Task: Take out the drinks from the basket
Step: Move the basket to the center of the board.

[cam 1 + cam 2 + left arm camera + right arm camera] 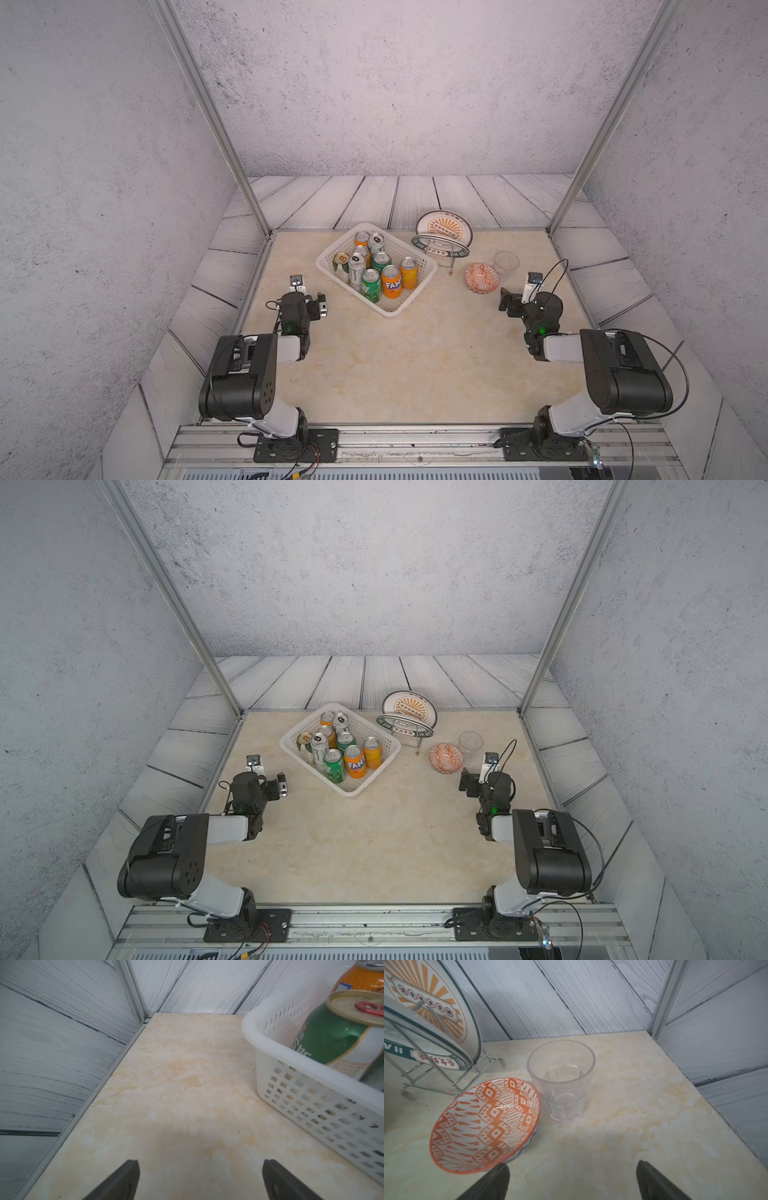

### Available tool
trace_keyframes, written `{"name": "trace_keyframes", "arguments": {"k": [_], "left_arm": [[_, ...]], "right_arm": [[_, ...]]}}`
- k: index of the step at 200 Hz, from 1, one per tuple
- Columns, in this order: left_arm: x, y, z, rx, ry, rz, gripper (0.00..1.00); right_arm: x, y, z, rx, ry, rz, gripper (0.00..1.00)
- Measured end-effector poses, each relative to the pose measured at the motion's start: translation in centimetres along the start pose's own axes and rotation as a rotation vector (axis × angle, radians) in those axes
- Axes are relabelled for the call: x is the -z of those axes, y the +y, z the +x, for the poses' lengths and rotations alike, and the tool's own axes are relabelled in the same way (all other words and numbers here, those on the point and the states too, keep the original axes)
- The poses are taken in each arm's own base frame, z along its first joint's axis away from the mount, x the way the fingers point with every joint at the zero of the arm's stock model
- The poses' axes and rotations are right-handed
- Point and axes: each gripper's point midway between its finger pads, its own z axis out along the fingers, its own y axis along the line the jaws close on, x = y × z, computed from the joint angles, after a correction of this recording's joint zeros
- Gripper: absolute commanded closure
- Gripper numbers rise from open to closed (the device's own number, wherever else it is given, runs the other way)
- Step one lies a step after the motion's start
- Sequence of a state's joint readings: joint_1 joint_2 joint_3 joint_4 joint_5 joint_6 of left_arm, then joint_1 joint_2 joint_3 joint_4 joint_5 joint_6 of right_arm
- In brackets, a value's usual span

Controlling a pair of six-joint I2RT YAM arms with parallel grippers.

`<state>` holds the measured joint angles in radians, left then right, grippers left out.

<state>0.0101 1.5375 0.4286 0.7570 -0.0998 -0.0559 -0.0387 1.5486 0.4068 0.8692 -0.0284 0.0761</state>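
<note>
Progress: nil so far, by my read. All nine cans (381,262) are inside the basket (322,266), which stands toward the back of the counter (395,365), a bit left of centre. Neither top view shows a can out on the counter.

In the basket:
- Four orange, incl. the Fanta can (391,282) at the near side.
- Three green, one of them a gold-top can (357,1006) leaning at the left corner.
- Two taller silver-white cans (356,268).

They're packed close, most touching a neighbour. The near end of the basket floor is bare.

Left claw (200,1180): fingers apart, nothing btwn them. It's over bare counter near the basket's left corner, not touching it.

Right claw (572,1182): also apart and empty. It sits close to the patterned bowl (485,1124) and near the glass cup (560,1080), well apart from the basket.

Plates (442,226) on a rack (451,266) stand just beside the basket's far right side.

Left to do: everything. Nine picks and nine set-downs, w/ plenty of open counter in front for them.

The left claw is nearer, so it prob. goes first. The leaning gold-top can is closest to it, but the tilt could make the grip awkward. An upright can at the near edge looks easier. The right arm would have to swing clear of the bowl and cup before reaching in.
</note>
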Motion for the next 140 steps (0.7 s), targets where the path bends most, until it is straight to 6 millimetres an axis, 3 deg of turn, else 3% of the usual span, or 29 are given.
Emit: {"name": "trace_keyframes", "arguments": {"k": [80, 98, 114, 140], "left_arm": [[0.0, 0.1, 0.0, 0.004, 0.002, -0.008, 0.01], [0.9, 0.6, -0.4, 0.016, -0.019, -0.027, 0.01], [2.7, 1.2, -1.8, 0.037, -0.053, -0.046, 0.01], [6.4, 1.8, -6.4, 0.134, -0.159, -0.045, 0.01]], "right_arm": [[0.0, 0.0, 0.0, 0.0, -0.002, 0.0, 0.01], [0.1, 0.0, -0.1, -0.001, -0.01, 0.001, 0.0], [0.5, -0.2, 0.1, -0.005, -0.029, 0.013, 0.01], [2.4, -0.6, 1.3, -0.021, -0.006, 0.04, 0.01]]}}
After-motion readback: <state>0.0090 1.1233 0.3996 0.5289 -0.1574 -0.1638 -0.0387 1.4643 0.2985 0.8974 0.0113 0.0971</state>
